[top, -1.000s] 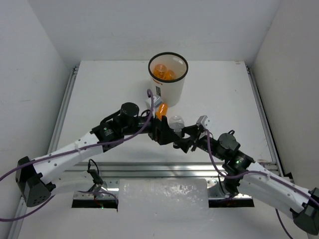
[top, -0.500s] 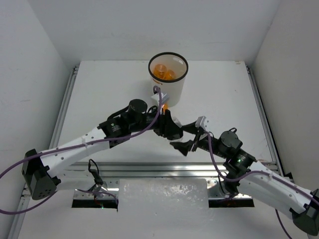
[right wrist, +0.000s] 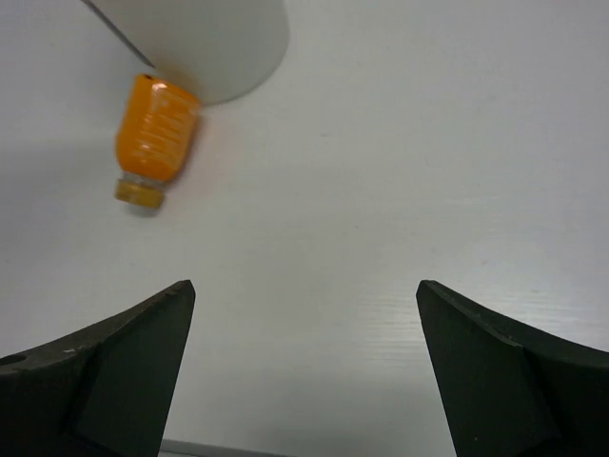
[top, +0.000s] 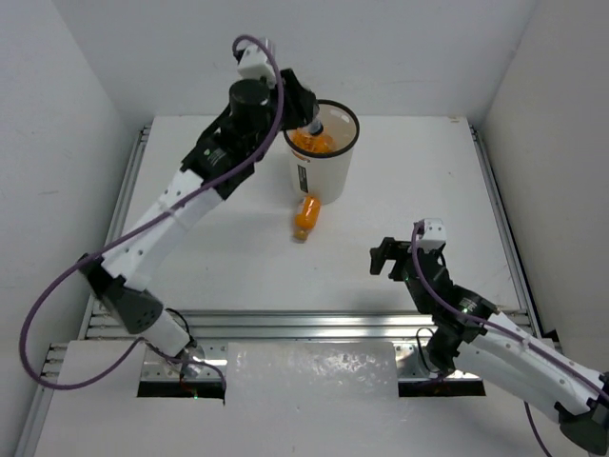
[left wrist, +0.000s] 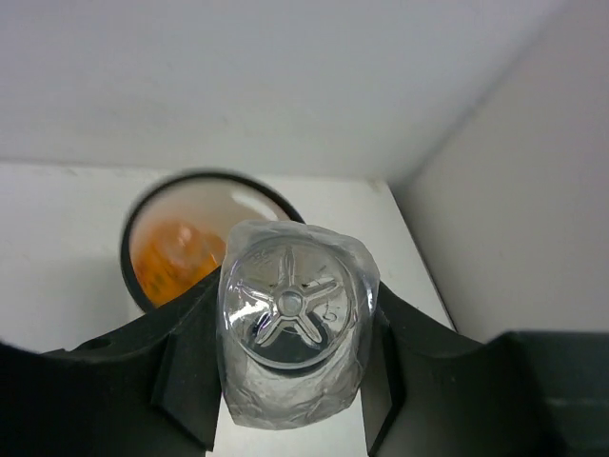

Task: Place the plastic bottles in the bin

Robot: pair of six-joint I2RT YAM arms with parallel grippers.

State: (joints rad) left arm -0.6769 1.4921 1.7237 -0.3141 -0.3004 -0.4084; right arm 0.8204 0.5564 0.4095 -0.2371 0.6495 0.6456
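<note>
My left pincer (top: pixel 309 116) is clenched on a clear bottle (left wrist: pixel 290 309), whose ribbed base faces the wrist camera. It hangs over the left part of the mouth of the bin (top: pixel 324 179). Inside the bin I see orange bottles (top: pixel 314 143). Just in front of the bin, right up against its foot, one orange bottle (top: pixel 305 217) lies on its side on the table (top: pixel 209 224), its yellowish cap pointing toward me. Well off to the right, my right pincer (top: pixel 386 257) hovers above the table, released, its jaws spread wide around nothing
</note>
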